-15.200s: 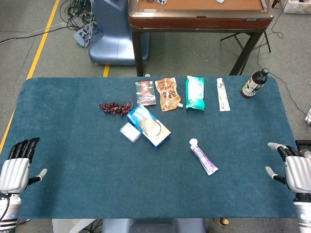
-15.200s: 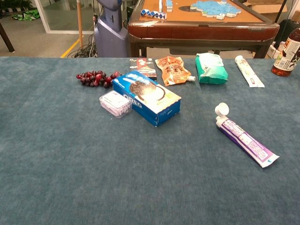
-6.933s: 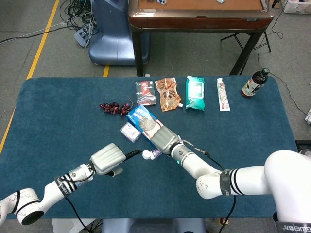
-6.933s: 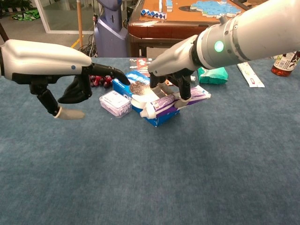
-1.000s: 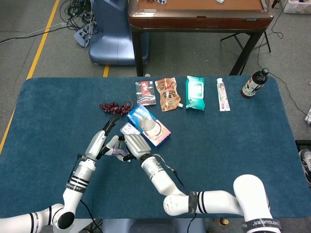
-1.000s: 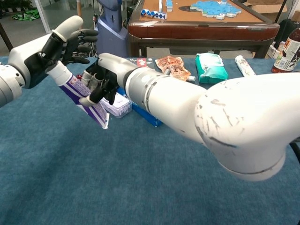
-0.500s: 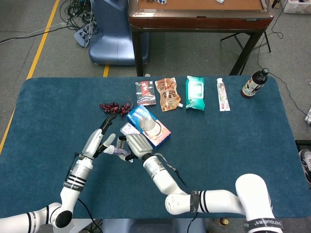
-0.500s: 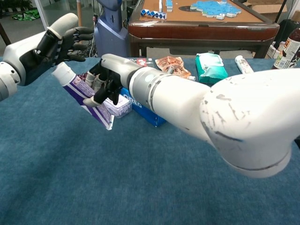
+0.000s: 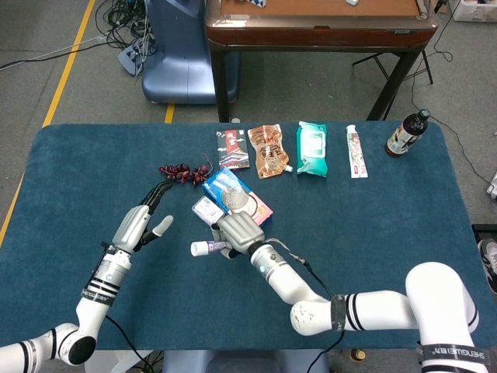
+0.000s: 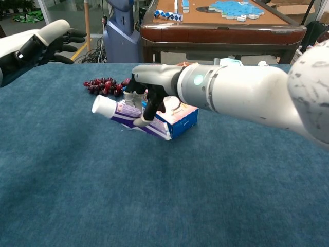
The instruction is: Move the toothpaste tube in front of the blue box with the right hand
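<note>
The toothpaste tube (image 9: 203, 248) (image 10: 122, 113), purple with a white cap, is held by my right hand (image 9: 238, 231) (image 10: 147, 93). It lies almost level, cap pointing left, just above the cloth at the near left side of the blue box (image 9: 242, 199) (image 10: 181, 114). Whether its tail touches the cloth I cannot tell. My left hand (image 9: 141, 222) (image 10: 37, 45) hangs to the left, fingers spread, holding nothing and apart from the tube.
A small clear box (image 9: 205, 208) lies by the blue box, partly behind my right hand. Grapes (image 9: 180, 172) (image 10: 104, 85) lie behind it. Along the far edge are a dark packet (image 9: 232, 148), orange pouch (image 9: 269, 150), green pack (image 9: 312, 148), another tube (image 9: 356, 151) and a bottle (image 9: 407, 134).
My left hand has drawn back to the left. My right hand has carried the tube right and down, turning it nearly level.
</note>
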You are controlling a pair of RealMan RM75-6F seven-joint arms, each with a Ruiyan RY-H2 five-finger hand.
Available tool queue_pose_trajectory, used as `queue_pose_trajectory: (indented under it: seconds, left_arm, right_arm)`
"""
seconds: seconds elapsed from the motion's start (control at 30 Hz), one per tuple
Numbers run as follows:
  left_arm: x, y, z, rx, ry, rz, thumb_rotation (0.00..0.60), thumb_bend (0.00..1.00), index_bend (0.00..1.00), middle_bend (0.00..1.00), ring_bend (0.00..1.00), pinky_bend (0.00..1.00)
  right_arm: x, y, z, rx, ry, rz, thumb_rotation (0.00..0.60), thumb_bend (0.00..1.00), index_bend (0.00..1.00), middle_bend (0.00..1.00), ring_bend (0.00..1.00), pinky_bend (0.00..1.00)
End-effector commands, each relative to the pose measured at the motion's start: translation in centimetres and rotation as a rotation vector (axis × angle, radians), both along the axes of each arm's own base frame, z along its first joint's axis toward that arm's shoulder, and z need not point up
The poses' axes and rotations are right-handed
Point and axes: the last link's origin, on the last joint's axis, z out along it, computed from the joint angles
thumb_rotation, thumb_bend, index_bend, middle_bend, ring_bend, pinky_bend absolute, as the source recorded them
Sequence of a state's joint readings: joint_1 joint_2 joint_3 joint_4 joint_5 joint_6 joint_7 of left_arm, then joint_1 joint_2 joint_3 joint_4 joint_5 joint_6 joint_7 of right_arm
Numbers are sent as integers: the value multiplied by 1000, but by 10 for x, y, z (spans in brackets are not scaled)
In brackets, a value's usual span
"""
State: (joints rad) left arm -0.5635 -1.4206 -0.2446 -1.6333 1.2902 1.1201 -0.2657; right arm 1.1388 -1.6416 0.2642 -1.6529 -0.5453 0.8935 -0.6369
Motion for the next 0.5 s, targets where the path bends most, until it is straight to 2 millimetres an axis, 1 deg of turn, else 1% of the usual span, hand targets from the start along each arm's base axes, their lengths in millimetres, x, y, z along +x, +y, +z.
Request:
queue_pose_trajectory:
  seconds: [0.03,0.5]
  left_arm:
    - [-1,-1,2,-1,21,-8,0,145,0,0,0,76]
    - [-3,-5,3,-2,72,-24,0,144,0,0,0,76]
  right_arm:
    - [-8,3,3,19,89,29,600,914,901,796,740,585]
    - [-26,5,9,34,272,63,600,920,901,789,735,585]
